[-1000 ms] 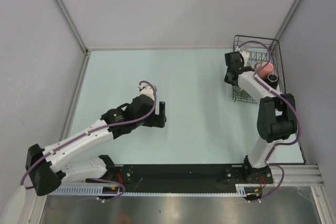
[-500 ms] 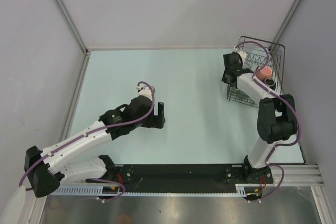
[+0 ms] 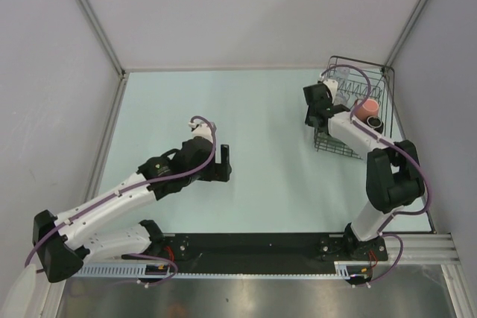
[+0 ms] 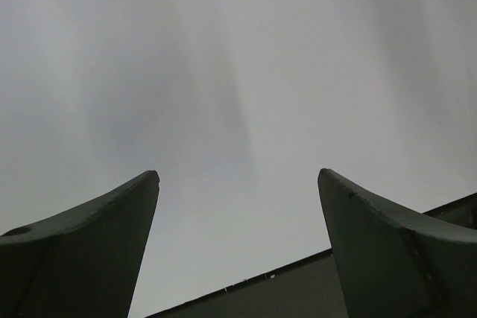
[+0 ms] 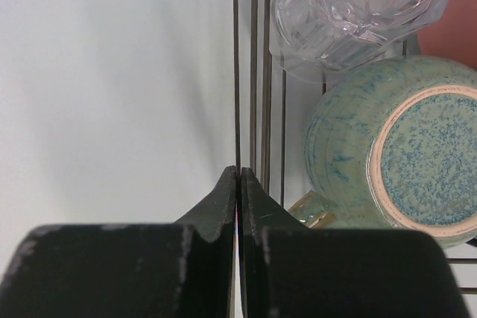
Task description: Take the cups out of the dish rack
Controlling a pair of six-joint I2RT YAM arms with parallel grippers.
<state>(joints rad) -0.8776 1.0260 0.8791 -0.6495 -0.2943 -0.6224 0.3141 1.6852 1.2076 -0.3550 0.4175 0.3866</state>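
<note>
**Five cups still aboard as the rack was dragged left**

Within a second the right gripper had pinched shut on a side wire of the dish rack and slid it left, away from the right wall. The two glass tumblers, sage-green mug, salmon-pink cup and dark cup sat inside. The left gripper hung wide open, empty. No cup was out; the pull probably eased reach.

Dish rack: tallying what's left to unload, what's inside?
Two clear tumblers, a green mug, a pink cup and a dark cup. The right arm hides part of the dish rack.
</note>
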